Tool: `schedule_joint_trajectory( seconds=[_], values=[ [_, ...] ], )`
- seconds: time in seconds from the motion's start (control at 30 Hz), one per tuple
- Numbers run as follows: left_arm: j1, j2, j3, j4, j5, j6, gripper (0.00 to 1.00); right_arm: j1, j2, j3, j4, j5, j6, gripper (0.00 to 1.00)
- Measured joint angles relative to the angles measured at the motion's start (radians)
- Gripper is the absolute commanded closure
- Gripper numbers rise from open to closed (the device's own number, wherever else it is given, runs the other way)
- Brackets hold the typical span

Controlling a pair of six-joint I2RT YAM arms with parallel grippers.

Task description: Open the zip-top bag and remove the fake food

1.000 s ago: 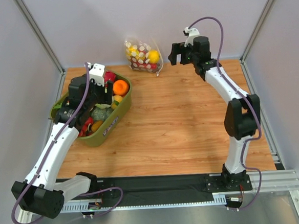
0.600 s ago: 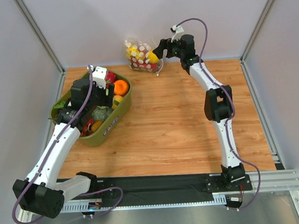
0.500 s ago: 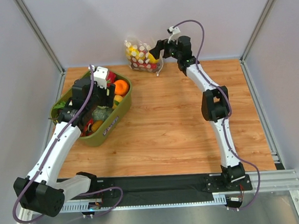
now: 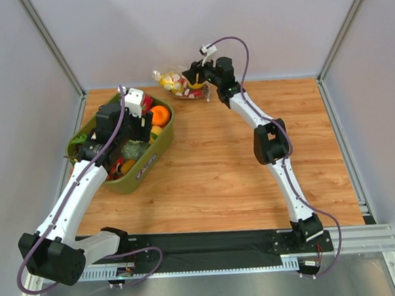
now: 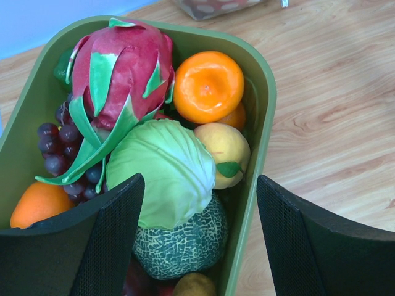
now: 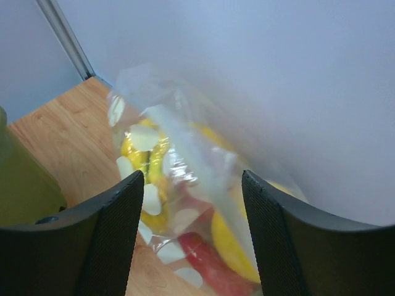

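The clear polka-dot zip-top bag [image 4: 174, 82] leans against the back wall, tipped toward the left. In the right wrist view the bag [image 6: 179, 185] fills the space between my fingers, with yellow fake food [image 6: 139, 176] and a red piece [image 6: 207, 262] inside. My right gripper [image 4: 194, 76] is open, its jaws on either side of the bag's right end. My left gripper [image 4: 124, 129] is open and empty above the olive-green bin [image 4: 158, 151].
The bin [image 5: 262, 111] holds a pink dragon fruit [image 5: 117, 68], an orange [image 5: 207, 86], a green cabbage [image 5: 163, 169], a melon, grapes and other produce. The back wall stands right behind the bag. Metal frame posts rise at the back corners.
My right arm has reached left along the back wall to the bag. The bag has been pushed left and tipped over. The left arm has barely moved.
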State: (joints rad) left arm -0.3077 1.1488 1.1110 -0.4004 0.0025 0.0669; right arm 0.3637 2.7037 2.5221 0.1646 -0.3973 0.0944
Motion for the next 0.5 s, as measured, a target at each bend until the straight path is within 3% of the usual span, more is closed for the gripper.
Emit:
schedule_joint_trajectory(
  seconds=[0.07,0.2,0.23,0.37,0.5],
  values=[
    [0.0,0.0,0.0,0.0,0.0,0.0,0.2,0.003,0.01,0.002,0.006,0.006,-0.007,0.46],
    [0.0,0.0,0.0,0.0,0.0,0.0,0.2,0.004,0.026,0.004,0.007,0.05,-0.039,0.94],
    [0.0,0.0,0.0,0.0,0.0,0.0,0.2,0.004,0.027,0.004,0.003,0.064,-0.043,0.99],
    [0.0,0.0,0.0,0.0,0.0,0.0,0.2,0.005,0.026,0.0,0.003,0.096,-0.071,1.0],
    [0.0,0.0,0.0,-0.001,0.002,0.0,0.2,0.005,-0.065,-0.185,0.038,0.123,-0.077,1.0]
  ],
)
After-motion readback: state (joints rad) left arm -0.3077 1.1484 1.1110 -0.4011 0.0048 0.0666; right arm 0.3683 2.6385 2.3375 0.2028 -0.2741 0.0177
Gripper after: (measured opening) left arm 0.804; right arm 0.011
